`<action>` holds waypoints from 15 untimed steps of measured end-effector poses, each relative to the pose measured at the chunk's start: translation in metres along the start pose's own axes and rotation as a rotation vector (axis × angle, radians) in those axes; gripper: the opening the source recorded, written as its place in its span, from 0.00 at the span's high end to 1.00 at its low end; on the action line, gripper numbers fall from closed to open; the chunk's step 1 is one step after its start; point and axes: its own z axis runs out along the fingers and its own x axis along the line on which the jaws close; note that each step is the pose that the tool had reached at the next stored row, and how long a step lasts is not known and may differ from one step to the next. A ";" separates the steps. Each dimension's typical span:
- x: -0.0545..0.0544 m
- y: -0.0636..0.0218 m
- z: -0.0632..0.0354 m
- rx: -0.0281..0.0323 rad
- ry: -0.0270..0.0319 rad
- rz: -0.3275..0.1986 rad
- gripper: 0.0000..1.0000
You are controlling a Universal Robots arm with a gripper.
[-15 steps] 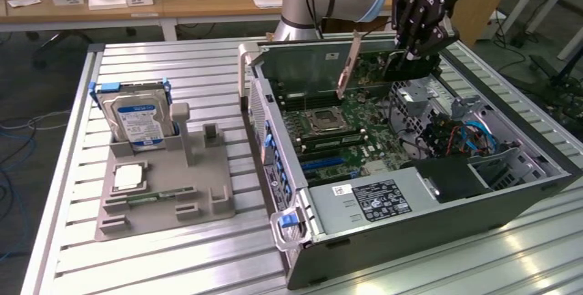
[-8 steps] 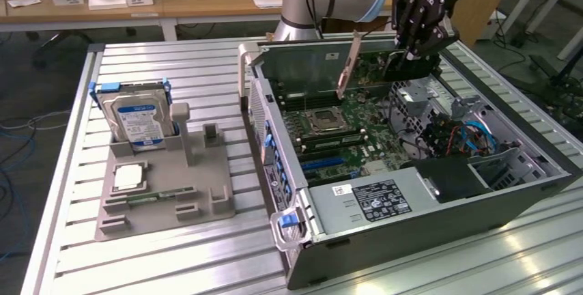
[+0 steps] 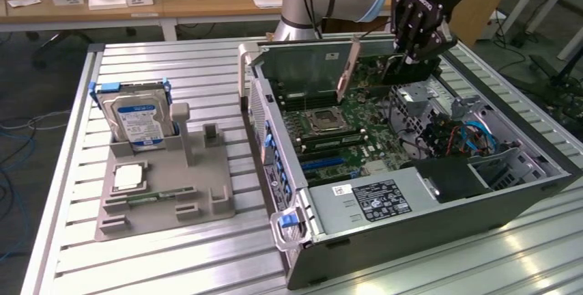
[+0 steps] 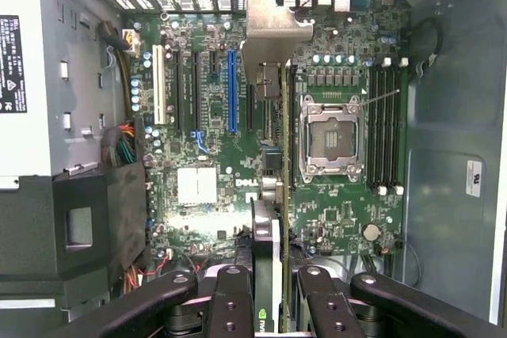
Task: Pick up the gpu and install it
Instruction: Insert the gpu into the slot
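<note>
On the exterior view's left, the grey holder (image 3: 164, 192) on the counter (image 3: 164, 268) carried the hard drive (image 3: 136, 121). Further right, inside the open computer case (image 3: 410, 240), the gpu (image 3: 349, 69) stood on edge over the motherboard (image 4: 341, 211), with my hand (image 4: 279, 306) pinching one end of it. I judged the pickup done. The card looked close to its slot but not seated, so installing it was still left.

White letters on the motherboard (image 4: 238, 184) spell DELL. The gpu (image 4: 265, 275) carries a small green mark at its near end that looks like the NVIDIA logo, though only part of it shows. The label (image 3: 375, 199) on the power supply and the blue label on the hard drive (image 3: 136, 121) bear print too fine to read.
</note>
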 end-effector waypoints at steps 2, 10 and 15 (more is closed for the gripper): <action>0.000 0.0001 0.0033 0.0000 -0.0001 0.000 0.73; 0.000 0.0004 0.0097 -0.0001 0.0000 0.000 0.73; 0.001 0.0007 0.0117 0.0000 0.0001 0.000 0.73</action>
